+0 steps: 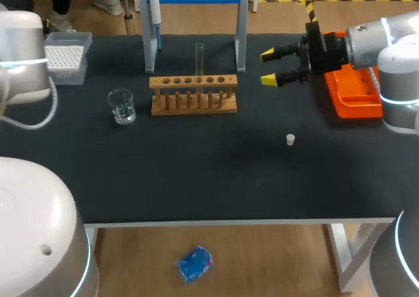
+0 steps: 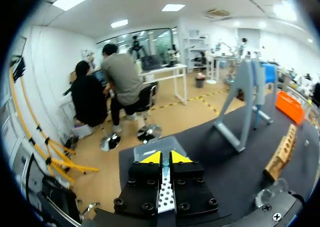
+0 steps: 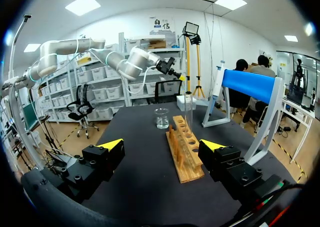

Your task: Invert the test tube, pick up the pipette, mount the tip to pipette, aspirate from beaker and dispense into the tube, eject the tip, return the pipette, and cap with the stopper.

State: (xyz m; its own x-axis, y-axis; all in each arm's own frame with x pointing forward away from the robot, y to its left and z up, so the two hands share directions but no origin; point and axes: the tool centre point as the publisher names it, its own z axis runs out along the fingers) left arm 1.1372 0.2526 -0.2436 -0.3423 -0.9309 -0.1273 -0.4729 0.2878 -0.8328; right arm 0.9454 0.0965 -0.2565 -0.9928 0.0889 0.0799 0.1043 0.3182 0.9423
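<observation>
A clear test tube [image 1: 199, 56] stands upright in the wooden rack [image 1: 193, 95]. The pipette [image 1: 155, 16] hangs on the grey stand [image 1: 149, 55] behind the rack. A glass beaker [image 1: 122, 106] sits left of the rack, and a small white stopper [image 1: 290, 139] lies on the mat to the right. My right gripper [image 1: 268, 67] hovers open right of the rack, facing it, with nothing between its fingers; ahead of it are the rack [image 3: 185, 148] and the beaker [image 3: 161, 118]. My left gripper [image 2: 162, 158] is shut, hovering over the tip box [image 2: 165, 143], and holds a small clear item, likely a pipette tip.
The tip box [image 1: 65, 58] sits at the far left of the table under my left arm. An orange tray [image 1: 353, 94] lies at the right edge below my right arm. The stand's blue top bar [image 3: 248, 84] rises beside the rack.
</observation>
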